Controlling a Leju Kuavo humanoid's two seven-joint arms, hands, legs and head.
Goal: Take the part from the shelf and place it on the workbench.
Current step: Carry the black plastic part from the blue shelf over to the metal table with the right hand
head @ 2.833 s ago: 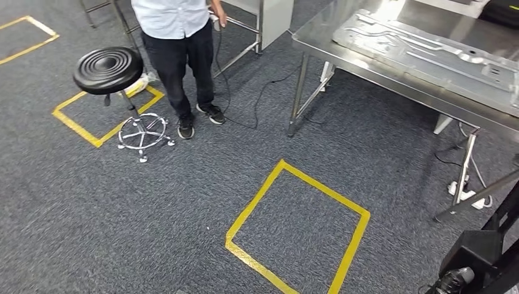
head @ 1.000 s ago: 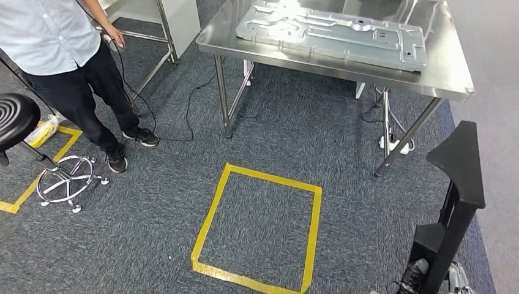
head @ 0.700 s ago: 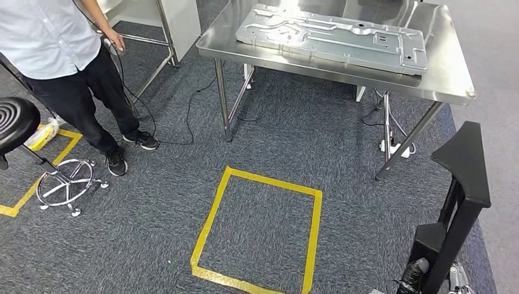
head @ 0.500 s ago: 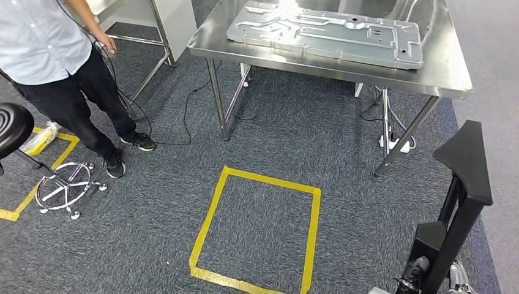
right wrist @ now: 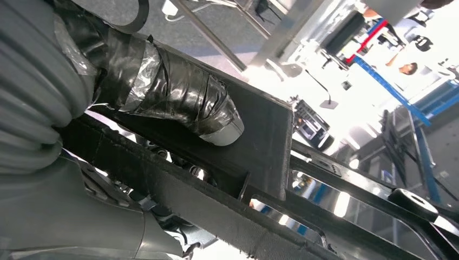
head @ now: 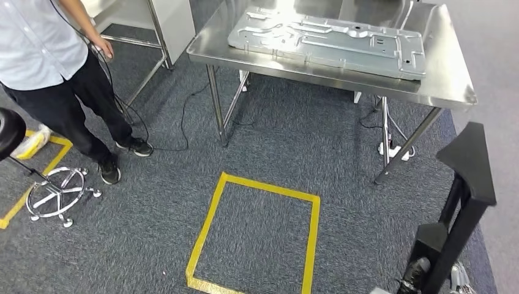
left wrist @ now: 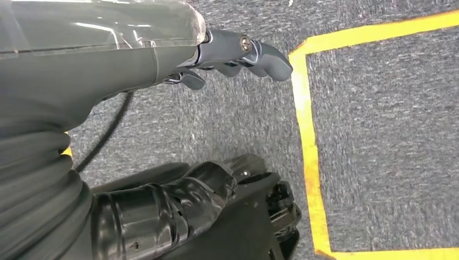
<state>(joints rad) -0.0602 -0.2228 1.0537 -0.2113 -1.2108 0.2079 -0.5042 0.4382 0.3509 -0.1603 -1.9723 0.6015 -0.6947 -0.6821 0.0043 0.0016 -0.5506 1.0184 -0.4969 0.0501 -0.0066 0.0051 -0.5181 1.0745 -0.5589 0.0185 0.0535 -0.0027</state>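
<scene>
Right hand grips a black part, thumb wrapped over its flat plate; the part stands tall at the robot's lower right, long axis near upright. Left hand hangs over carpet, fingers loosely curled, holding nothing. Workbench lies ahead and slightly left of the part, so the right arm is nearer. A metal panel covers part of the benchtop; bare steel remains at its right end. Yellow floor square lies between robot and bench; a person and stool stand well left.
</scene>
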